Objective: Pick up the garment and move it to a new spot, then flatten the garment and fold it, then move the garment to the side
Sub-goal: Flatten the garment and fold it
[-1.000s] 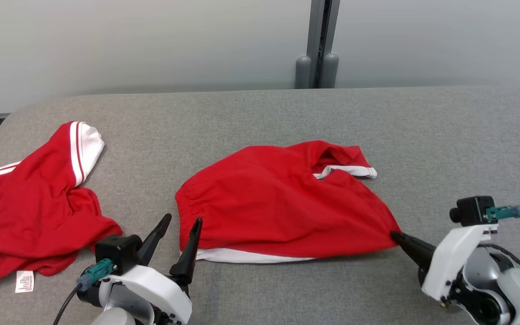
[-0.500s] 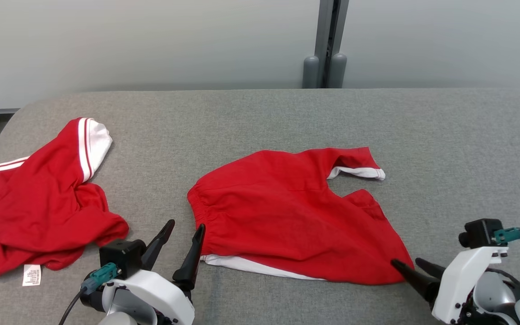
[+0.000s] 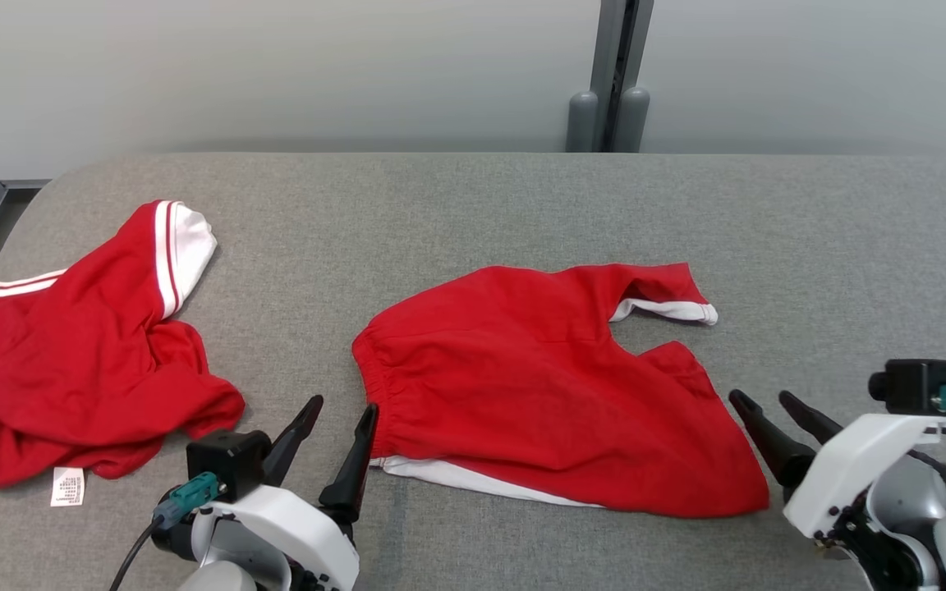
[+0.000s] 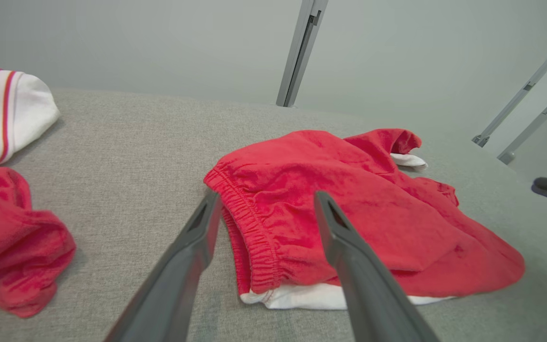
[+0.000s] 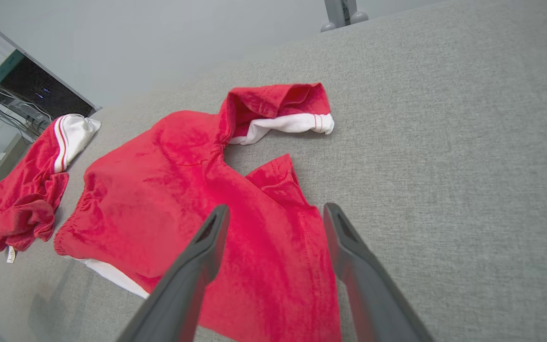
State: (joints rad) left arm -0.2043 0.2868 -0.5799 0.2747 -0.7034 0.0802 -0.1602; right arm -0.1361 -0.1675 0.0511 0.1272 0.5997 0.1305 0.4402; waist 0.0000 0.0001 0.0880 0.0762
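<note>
Grey fabric table (image 3: 473, 205) under pale wall (image 3: 276, 66), post (image 3: 617, 74) upper centre. Red shorts (image 3: 522, 386) lie mid-frame, second garment (image 3: 71, 361) far left. Both spread, empty: left gripper (image 3: 343, 405) lower left, right gripper (image 3: 760, 400) lower right.

The head camera looks forward and down from above the near edge of the grey surface (image 3: 473, 205), taking in most of its width. The left wrist camera sits low behind the left gripper (image 4: 268, 195), close to the waistband end of the red shorts (image 4: 387, 199). The right wrist camera looks down along the right gripper (image 5: 276, 208) at their leg end. All three share the shorts and the other red garment (image 3: 71, 353).
</note>
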